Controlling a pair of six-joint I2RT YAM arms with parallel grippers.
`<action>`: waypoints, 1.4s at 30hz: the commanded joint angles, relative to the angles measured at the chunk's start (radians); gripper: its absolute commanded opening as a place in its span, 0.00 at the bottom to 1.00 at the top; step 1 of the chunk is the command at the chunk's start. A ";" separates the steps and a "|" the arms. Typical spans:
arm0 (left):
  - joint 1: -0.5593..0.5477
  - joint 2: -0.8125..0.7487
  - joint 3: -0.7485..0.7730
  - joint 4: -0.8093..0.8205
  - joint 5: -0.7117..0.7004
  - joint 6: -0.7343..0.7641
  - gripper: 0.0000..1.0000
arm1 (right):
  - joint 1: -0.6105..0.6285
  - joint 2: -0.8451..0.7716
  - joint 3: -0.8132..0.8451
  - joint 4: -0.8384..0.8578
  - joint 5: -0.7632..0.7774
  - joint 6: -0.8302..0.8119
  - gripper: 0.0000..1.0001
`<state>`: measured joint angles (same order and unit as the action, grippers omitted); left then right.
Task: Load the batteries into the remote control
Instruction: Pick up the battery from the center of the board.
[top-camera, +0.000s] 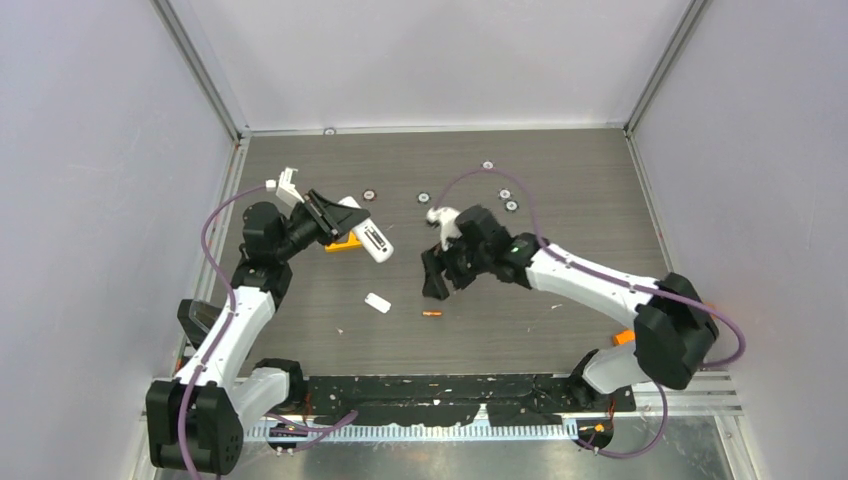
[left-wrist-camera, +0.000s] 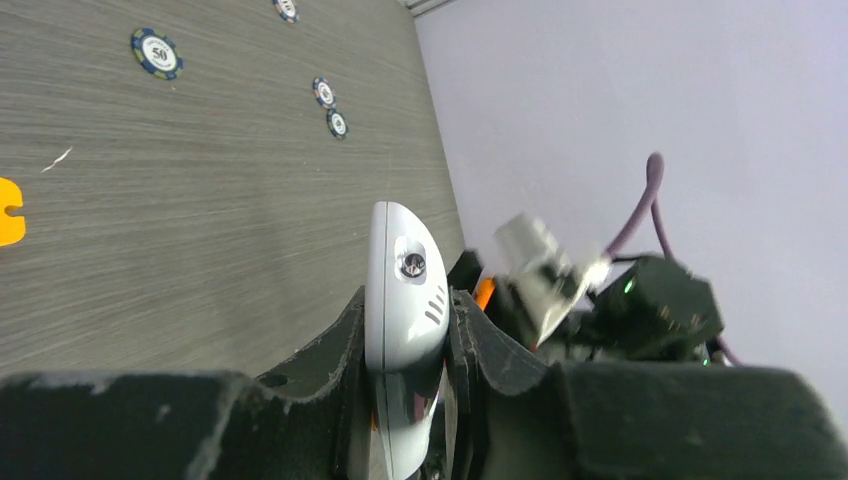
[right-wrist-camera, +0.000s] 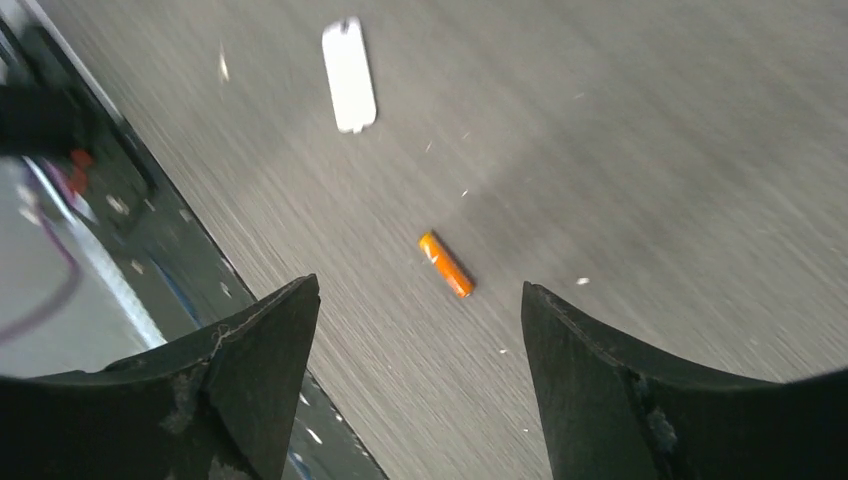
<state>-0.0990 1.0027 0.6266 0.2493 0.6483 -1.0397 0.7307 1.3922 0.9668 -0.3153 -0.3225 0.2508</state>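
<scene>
My left gripper (top-camera: 335, 222) is shut on the white remote control (top-camera: 368, 236) and holds it above the table at the left; in the left wrist view the remote (left-wrist-camera: 402, 285) stands edge-on between the two fingers. An orange battery (top-camera: 431, 314) lies on the table near the front middle; it also shows in the right wrist view (right-wrist-camera: 445, 265). My right gripper (top-camera: 436, 280) is open and empty, hovering above and just behind that battery. The dark battery is not in view.
A small white rectangular tab (top-camera: 377, 302) lies left of the battery, also in the right wrist view (right-wrist-camera: 349, 74). A flat orange piece (top-camera: 343, 243) lies under the remote. Several poker chips (top-camera: 505, 195) lie at the back. Grey walls enclose the table; a black rail (top-camera: 450, 390) runs along the front edge.
</scene>
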 joint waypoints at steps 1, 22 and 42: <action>0.013 -0.018 0.039 -0.023 -0.007 0.012 0.00 | 0.132 0.083 0.020 -0.050 0.105 -0.234 0.75; 0.087 -0.009 0.014 0.045 0.062 -0.059 0.00 | 0.261 0.292 0.024 0.016 0.234 -0.393 0.43; 0.094 0.018 0.022 0.090 0.109 -0.038 0.00 | 0.248 0.225 0.014 0.065 0.278 -0.308 0.06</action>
<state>-0.0109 1.0313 0.6262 0.2535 0.7120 -1.0916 0.9943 1.7096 0.9737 -0.2909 -0.0238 -0.1143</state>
